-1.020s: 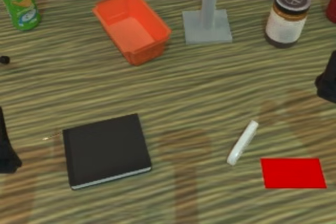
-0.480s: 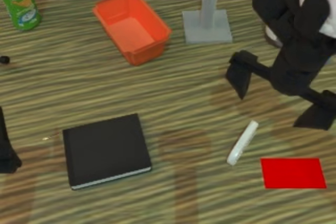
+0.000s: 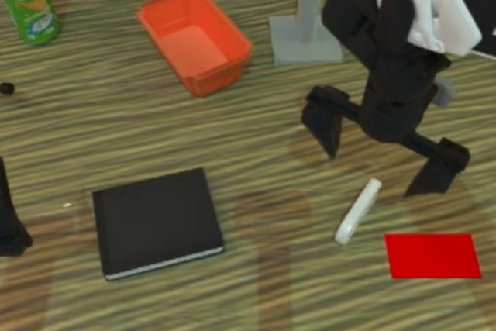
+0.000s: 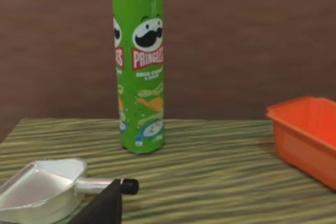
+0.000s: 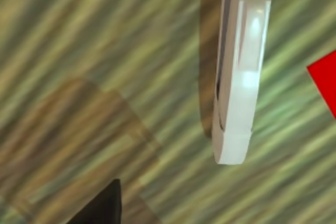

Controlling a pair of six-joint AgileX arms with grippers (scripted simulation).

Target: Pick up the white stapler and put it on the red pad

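The white stapler (image 3: 358,211) lies flat and slanted on the table, just left of the red pad (image 3: 432,255) and apart from it. My right gripper (image 3: 381,145) hangs above the table a little behind the stapler, open wide with nothing between its fingers. In the right wrist view the stapler (image 5: 239,77) fills the upper middle, a corner of the red pad (image 5: 328,80) shows at the edge, and one dark fingertip (image 5: 105,205) is in sight. My left gripper (image 3: 8,226) stays parked at the table's left edge, open and empty.
A black book (image 3: 157,222) lies front left. At the back stand an orange tray (image 3: 194,36), a grey post on a square base (image 3: 306,32) and a green crisp can (image 3: 27,1). A silver scoop (image 4: 42,187) lies near the left gripper.
My right arm has swung in from the right edge, leftward and forward, to hang over the stapler's far end with its fingers spread. It now hides the jar at the back right.
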